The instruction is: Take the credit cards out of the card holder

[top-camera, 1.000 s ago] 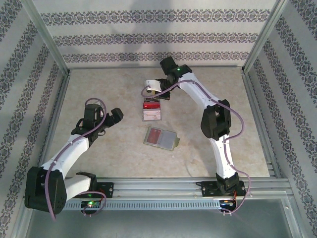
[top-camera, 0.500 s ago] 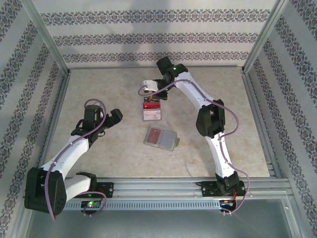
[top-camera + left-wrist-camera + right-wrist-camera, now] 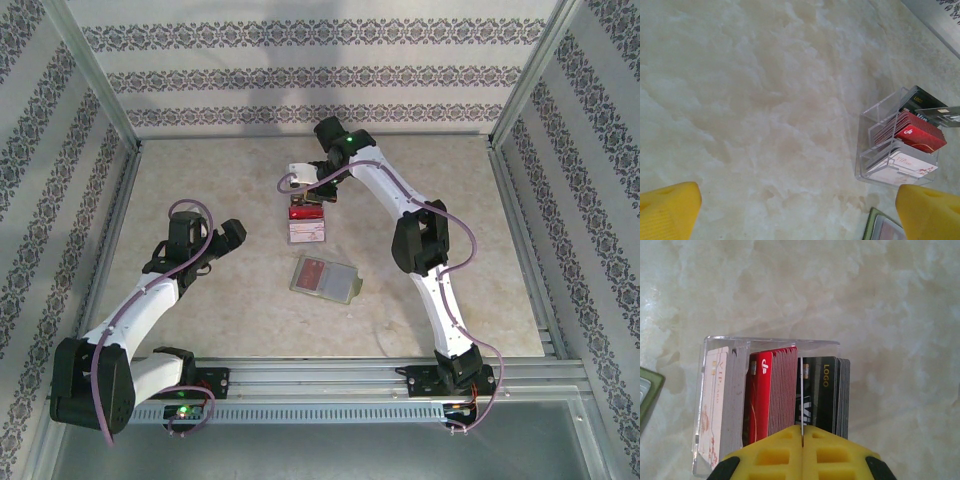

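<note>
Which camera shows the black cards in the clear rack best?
Right wrist: the black cards are close, lettering readable. Left wrist has them small near its edge; from above they're too tiny to tell.

The left wrist view's bottom edge cuts the card holder down to a corner. The credit card pinched in the jaws of the right gripper stands edge-on to us, hiding its face.
</note>
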You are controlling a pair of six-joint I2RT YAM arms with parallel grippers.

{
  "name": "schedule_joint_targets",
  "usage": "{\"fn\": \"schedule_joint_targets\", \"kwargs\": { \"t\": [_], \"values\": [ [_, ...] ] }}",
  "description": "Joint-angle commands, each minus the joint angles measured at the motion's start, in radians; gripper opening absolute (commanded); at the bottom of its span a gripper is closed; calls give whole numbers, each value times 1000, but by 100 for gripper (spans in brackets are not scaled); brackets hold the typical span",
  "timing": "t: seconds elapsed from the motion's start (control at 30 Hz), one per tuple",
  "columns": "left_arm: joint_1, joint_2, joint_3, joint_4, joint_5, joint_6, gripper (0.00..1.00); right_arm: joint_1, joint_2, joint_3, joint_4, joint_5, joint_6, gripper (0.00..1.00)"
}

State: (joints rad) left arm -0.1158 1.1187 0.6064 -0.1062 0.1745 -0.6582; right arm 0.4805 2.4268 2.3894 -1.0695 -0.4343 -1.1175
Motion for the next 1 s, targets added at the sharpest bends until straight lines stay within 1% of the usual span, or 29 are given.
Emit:
{"fn": "schedule_joint_targets", "kwargs": {
  "t": [0.0, 0.53, 0.87, 0.97],
  "values": [
    [11, 8, 0, -11, -4, -6, 100, 12, 39, 36, -18, 17, 19, 0],
    [15, 30, 1, 0, 5, -6, 100, 20, 101, 97, 21, 62, 53, 0],
    [16, 33, 3, 1, 14, -6, 100, 24, 97, 97, 26, 69, 56, 17],
    [17, 31, 2, -2, 17, -6, 100, 26, 88, 98, 26, 71, 55, 20]
  ]
}}
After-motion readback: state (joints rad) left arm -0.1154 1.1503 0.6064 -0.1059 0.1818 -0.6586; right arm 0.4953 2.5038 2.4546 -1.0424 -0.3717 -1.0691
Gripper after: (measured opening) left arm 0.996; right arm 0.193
